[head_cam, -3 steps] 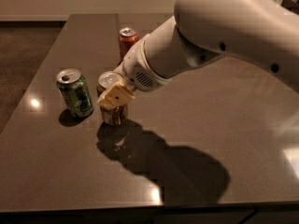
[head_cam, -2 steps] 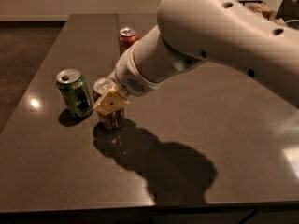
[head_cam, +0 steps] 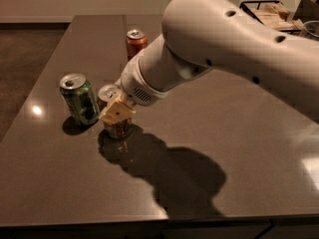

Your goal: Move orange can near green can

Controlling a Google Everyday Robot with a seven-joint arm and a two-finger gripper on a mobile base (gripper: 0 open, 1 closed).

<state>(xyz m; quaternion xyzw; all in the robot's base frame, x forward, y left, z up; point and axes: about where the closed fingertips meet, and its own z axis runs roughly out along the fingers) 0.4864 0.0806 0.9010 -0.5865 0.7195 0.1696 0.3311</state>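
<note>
The orange can stands on the dark table left of centre, its silver top showing. The green can stands upright just to its left, a small gap between them. My gripper reaches down from the big white arm and is opening at the orange can. One pale finger pad lies across the can's front. The other finger is hidden behind the can and wrist.
A brighter red-orange can stands further back, behind the arm's wrist. A dark wire tray with pale objects sits at the far right. The table's left edge runs close to the green can, and its front edge is near the bottom.
The gripper and the orange can have shifted slightly left and toward the camera, closer to the green can. The arm has swung further over the table.
</note>
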